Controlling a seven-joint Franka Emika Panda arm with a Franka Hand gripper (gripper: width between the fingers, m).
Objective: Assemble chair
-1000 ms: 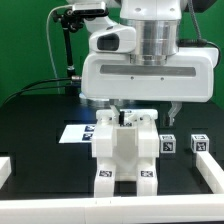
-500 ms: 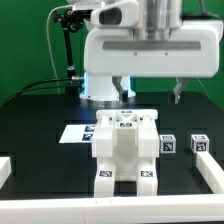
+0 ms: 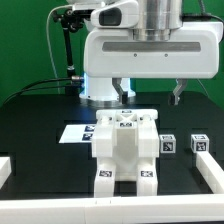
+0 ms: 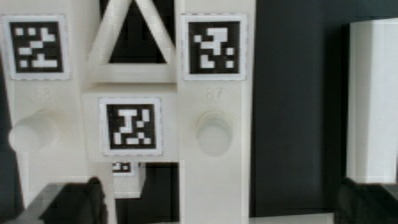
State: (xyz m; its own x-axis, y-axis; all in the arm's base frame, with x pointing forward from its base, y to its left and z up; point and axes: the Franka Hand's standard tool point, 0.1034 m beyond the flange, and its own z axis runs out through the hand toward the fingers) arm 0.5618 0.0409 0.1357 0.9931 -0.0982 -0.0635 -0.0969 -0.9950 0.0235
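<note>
The white chair assembly [image 3: 125,150] stands upright in the middle of the black table, with marker tags on its top and front feet. My gripper [image 3: 150,95] hangs open and empty a little above it, fingers [image 3: 122,92] spread narrower than the part and touching nothing. In the wrist view the chair assembly [image 4: 134,120] fills the picture with three tags, and my gripper [image 4: 222,210] shows as two dark fingertips [image 4: 80,205] far apart, the left one over it and the right one to its right.
The marker board [image 3: 77,132] lies behind the chair at the exterior view's left. Two small tagged white parts [image 3: 169,143] [image 3: 199,142] sit at the right. White rails [image 3: 211,172] border the table at left, right and front. The robot base [image 3: 100,95] stands behind.
My gripper has risen straight up from the chair assembly, open, over the first half second, then held still. The chair has not moved.
</note>
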